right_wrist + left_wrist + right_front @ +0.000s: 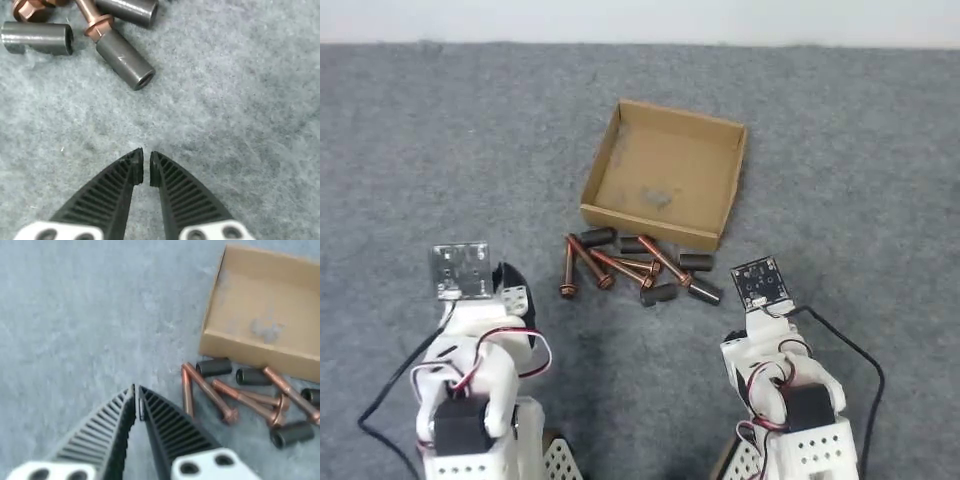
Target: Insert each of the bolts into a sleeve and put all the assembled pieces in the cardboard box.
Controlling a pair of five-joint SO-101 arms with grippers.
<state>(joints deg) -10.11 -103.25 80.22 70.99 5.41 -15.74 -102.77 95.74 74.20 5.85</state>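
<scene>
Hovering nearly shut and empty, your left pincer (136, 390) faces crossed bolts (569, 265) and sleeves (658, 293) heaped just before the cardboard box (650, 225): lifting one may roll the rest. Your right pincer (145, 156), likewise near-shut and empty, risks the same.

Grey felt-like carpet (440, 150) underfoot, pale wall strip (640, 20) at far edge

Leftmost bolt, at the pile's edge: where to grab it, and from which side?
Probably best to grip the leftmost bolt on its bare shank, near the head, coming from above with the left gripper and closing across the shank. The bolt lies flat. Its tip nearly meets the next bolt, while the two head ends splay apart, leaving room there.
</scene>
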